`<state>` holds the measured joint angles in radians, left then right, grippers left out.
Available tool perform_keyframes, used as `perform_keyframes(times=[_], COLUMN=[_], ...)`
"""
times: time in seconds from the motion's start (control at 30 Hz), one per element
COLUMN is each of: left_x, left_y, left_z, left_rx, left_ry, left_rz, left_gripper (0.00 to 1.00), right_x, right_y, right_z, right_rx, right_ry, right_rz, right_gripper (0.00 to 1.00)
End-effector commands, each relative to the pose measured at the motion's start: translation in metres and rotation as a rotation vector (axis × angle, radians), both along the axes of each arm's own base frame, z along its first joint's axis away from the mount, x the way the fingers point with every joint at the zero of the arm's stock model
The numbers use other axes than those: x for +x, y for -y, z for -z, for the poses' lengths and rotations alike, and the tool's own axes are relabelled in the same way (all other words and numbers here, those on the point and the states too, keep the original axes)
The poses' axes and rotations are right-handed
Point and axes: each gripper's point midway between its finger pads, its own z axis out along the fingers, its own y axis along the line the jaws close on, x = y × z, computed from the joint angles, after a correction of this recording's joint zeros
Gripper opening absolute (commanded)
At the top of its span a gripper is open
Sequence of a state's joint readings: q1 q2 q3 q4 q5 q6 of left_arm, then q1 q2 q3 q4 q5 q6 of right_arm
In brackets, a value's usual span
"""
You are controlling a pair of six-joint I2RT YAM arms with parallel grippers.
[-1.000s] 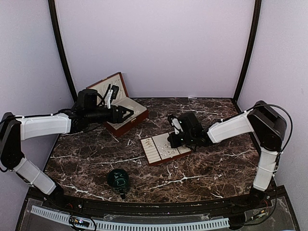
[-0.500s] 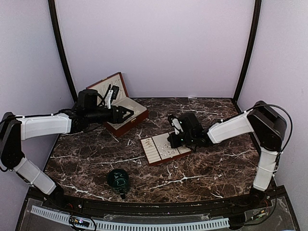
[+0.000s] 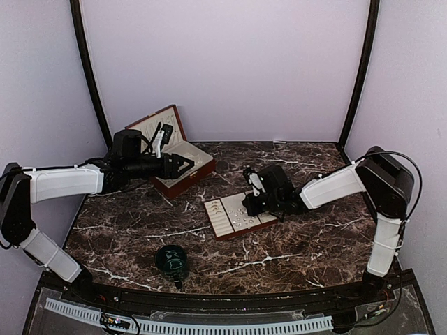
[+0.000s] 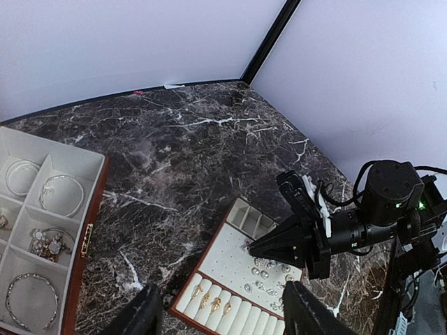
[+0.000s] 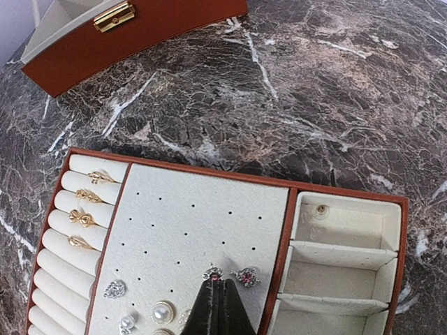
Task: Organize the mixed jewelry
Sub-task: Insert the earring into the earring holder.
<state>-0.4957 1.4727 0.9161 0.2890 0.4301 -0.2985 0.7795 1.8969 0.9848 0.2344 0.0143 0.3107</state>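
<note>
The mixed jewelry [image 5: 163, 311] lies on the cream pad of a small red-brown tray [image 5: 209, 171]: silvery studs, pearl earrings and two pink-stone earrings. Several gold rings [image 5: 82, 218] sit in the tray's roll slots. My right gripper [image 5: 216, 285] is shut, its tips pinching the left pink-stone earring [image 5: 213, 273] right at the pad; its twin [image 5: 246, 276] lies just to the right. In the top view this gripper [image 3: 246, 207] is low over the tray [image 3: 227, 223]. My left gripper [image 3: 187, 163] hangs open over the open jewelry box [image 3: 199, 157], holding nothing.
The open jewelry box [image 4: 91, 241] holds bracelets in cream compartments at the back left. A dark green cup [image 3: 171, 259] stands near the front edge. The tray's small side compartments [image 5: 342, 265] hold one tiny stud. Purple walls close in the dark marble table.
The right arm has stayed in place over the tray, gripper still shut. The left arm has not moved.
</note>
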Motion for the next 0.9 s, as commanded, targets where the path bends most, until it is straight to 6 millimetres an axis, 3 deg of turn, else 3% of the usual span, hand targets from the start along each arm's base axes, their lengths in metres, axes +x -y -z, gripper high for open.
perform_keyframes(times=[0.0,0.37,0.7,0.87], left_x=[0.001,0.001,0.0,0.001], left_y=[0.003,0.003,0.001,-0.006], left_z=[-0.015,-0.015,-0.02,-0.027], left_rx=[-0.024,-0.026,-0.026,-0.023], left_ry=[0.032,0.031,0.047,0.074], left_rz=[0.015,0.016,0.004,-0.034], left_gripper=[0.61,0.61,0.61,0.61], right_x=[0.003,0.002,0.009,0.013], right_y=[0.001,0.006,0.006,0.006], right_z=[0.006,0.005,-0.033,-0.059], right_rx=[0.0,-0.03,0.001,0.032], right_ry=[0.002,0.0,0.058,0.094], right_rz=[-0.004,0.006,0.029,0.04], right_gripper=[0.0,0.0,0.22,0.26])
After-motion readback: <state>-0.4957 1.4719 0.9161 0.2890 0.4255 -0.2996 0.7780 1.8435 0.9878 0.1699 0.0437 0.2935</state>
